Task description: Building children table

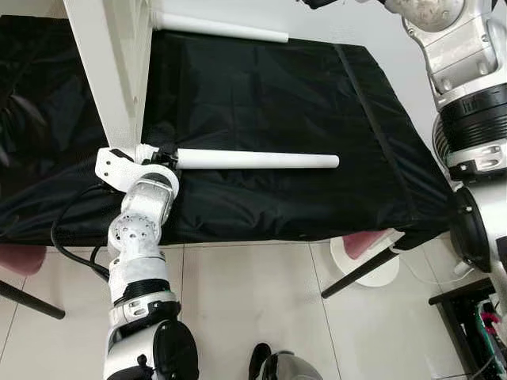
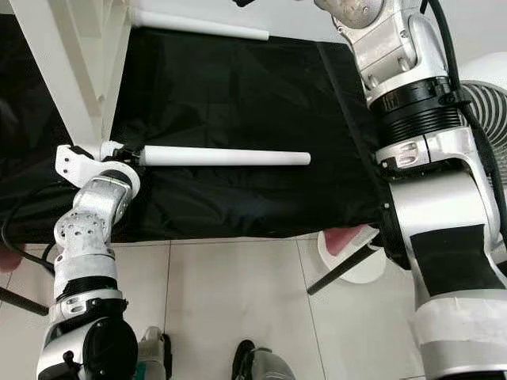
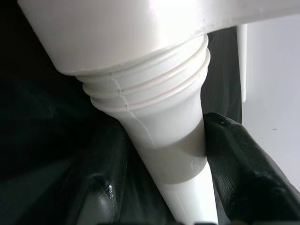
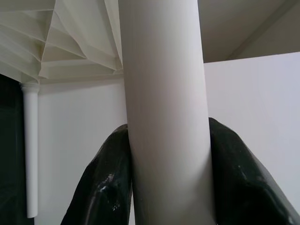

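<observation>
Left gripper (image 1: 162, 155) is clamping the threaded end of a white table leg (image 1: 253, 160), which is lying across the black cloth (image 1: 261, 95) at the tabletop (image 1: 107, 71). Beyond, right gripper (image 4: 166, 187) is gripping another leg (image 4: 164, 93); third leg (image 1: 218, 26) farthest.

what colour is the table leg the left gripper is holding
White, a plain table leg held by the left gripper over black cloth; clearest in the left eye view.

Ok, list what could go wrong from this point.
1. The left tool grips the lower leg right at its threaded end; a tilt may cross-thread it in the tabletop.
2. That leg sticks out over the black cloth unsupported, so its weight could twist the joint.
</observation>
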`<state>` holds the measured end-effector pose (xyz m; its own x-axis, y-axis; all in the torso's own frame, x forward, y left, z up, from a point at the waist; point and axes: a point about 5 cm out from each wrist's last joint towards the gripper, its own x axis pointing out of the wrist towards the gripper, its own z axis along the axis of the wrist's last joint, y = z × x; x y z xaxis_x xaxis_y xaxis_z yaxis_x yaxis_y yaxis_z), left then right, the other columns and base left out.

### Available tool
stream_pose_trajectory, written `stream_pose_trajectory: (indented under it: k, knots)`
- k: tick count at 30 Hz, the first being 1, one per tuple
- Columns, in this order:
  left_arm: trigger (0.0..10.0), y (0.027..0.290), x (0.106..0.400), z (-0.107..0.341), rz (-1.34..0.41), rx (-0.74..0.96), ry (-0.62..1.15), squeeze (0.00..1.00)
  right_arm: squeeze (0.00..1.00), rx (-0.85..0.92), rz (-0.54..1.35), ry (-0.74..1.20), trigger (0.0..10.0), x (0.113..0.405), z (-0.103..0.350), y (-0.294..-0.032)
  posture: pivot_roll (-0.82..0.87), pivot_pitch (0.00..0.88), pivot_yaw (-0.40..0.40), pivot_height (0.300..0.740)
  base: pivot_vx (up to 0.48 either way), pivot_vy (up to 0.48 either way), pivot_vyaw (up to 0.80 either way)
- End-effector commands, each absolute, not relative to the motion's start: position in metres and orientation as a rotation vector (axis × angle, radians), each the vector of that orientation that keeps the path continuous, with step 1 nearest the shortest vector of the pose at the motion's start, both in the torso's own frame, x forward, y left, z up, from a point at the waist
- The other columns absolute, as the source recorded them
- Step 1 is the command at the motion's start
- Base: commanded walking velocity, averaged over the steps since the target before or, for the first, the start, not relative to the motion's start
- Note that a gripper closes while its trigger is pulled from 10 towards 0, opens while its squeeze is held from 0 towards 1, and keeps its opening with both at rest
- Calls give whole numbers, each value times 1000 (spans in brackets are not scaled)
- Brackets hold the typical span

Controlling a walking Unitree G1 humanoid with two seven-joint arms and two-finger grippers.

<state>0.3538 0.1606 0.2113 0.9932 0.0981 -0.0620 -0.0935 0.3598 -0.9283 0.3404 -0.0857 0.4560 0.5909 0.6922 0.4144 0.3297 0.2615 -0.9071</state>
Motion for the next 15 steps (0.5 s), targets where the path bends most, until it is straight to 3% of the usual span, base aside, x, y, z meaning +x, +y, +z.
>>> stream_pose_trajectory:
  k: [1, 15]
  knots:
    - [0, 135, 342, 304, -205, -1175, -340, 0, 0, -1118, 107, -1185, 0, 308, 499, -113, 81, 133, -71, 740, 0, 0, 0]
    - [0, 150, 326, 313, -259, -1080, -456, 0, 0, -1038, -168, -1298, 0, 275, 489, -153, 50, 138, -58, 740, 0, 0, 0]
